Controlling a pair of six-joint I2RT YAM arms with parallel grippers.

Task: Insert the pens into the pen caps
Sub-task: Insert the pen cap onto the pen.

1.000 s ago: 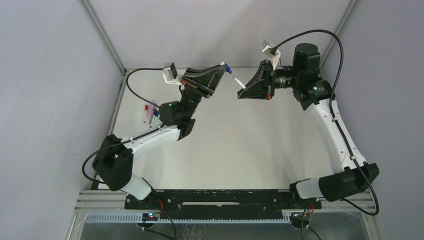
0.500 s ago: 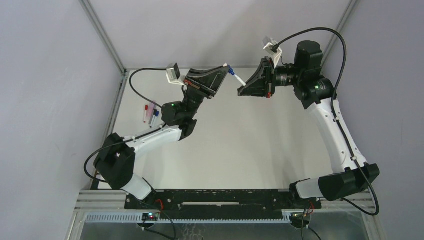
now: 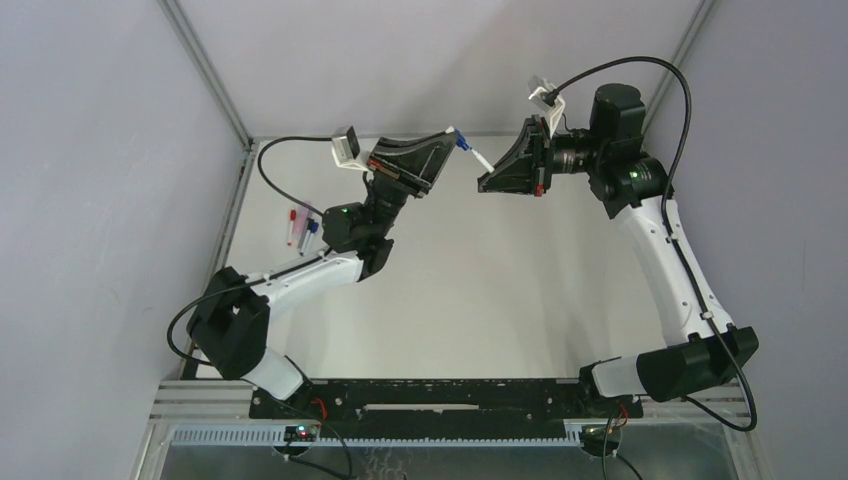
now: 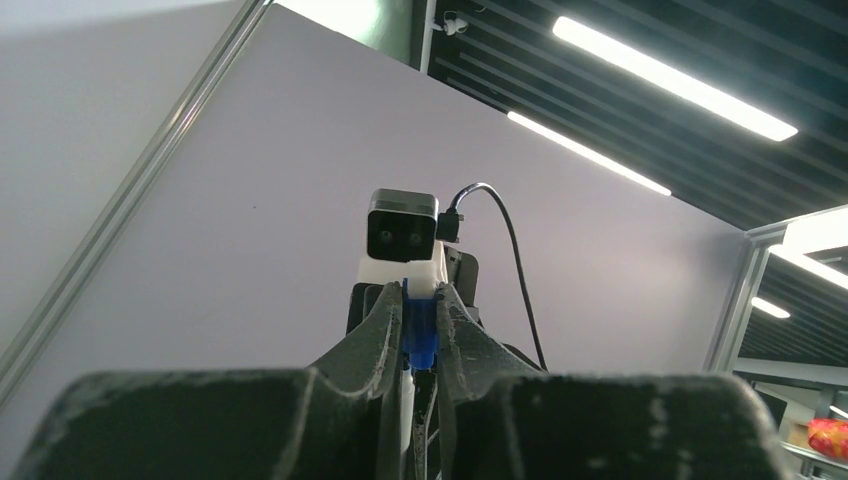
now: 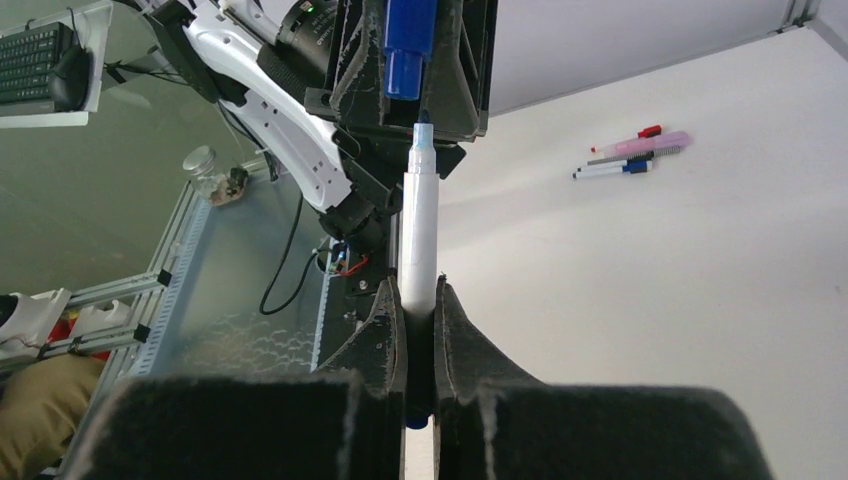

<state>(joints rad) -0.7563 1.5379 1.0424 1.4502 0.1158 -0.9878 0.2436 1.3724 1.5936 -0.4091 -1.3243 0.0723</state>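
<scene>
In the top view both arms are raised over the far part of the white table [image 3: 500,290]. My left gripper [image 3: 451,132] is shut on a blue pen cap [image 3: 462,143]; in the left wrist view that cap [image 4: 420,328] sits pinched between the fingertips. My right gripper [image 3: 489,175] is shut on a white pen [image 3: 481,160] with a blue end. Seen from the right wrist, the pen [image 5: 419,230] stands upright from the gripper [image 5: 420,310]. Its tip is just below the mouth of the blue cap [image 5: 408,45], almost touching it.
A pink marker [image 5: 655,143] and thin stick pens [image 5: 612,168] lie together on the table near the left wall, also visible as a small cluster of pens [image 3: 300,225] in the top view. Grey walls close in the left, back and right sides.
My left gripper has shifted slightly right with the blue cap and the right gripper has moved the pen slightly; tip and cap are still close together. Little has moved in the last half second.
</scene>
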